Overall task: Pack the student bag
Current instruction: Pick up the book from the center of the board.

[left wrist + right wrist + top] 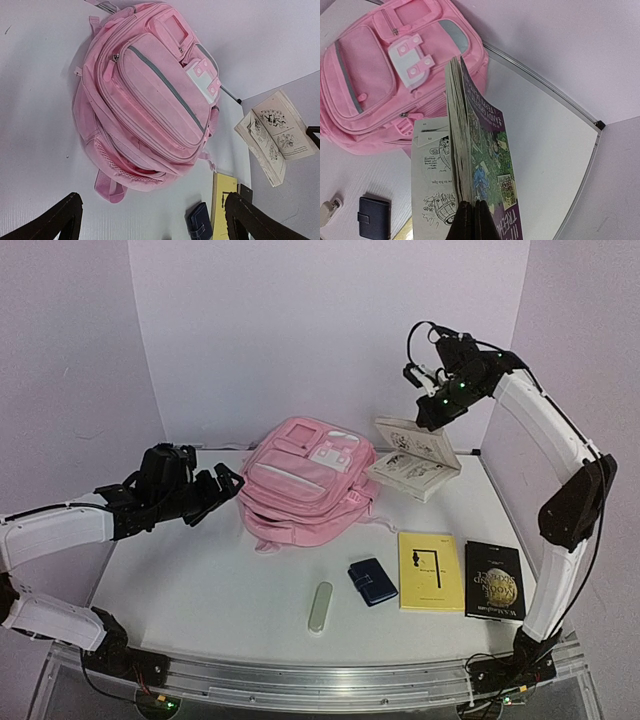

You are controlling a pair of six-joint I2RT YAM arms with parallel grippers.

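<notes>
White table [200, 580], pink student bag [305, 480] between spread left pincer [228, 490] and right pincer [430, 420], pinching a book [415, 458]

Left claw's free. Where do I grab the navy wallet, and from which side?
Probably from straight above: the wallet lies flat on the table, so no edge is lifted. Close the left claw across its narrower span, minding the yellow book close beside it.
</notes>
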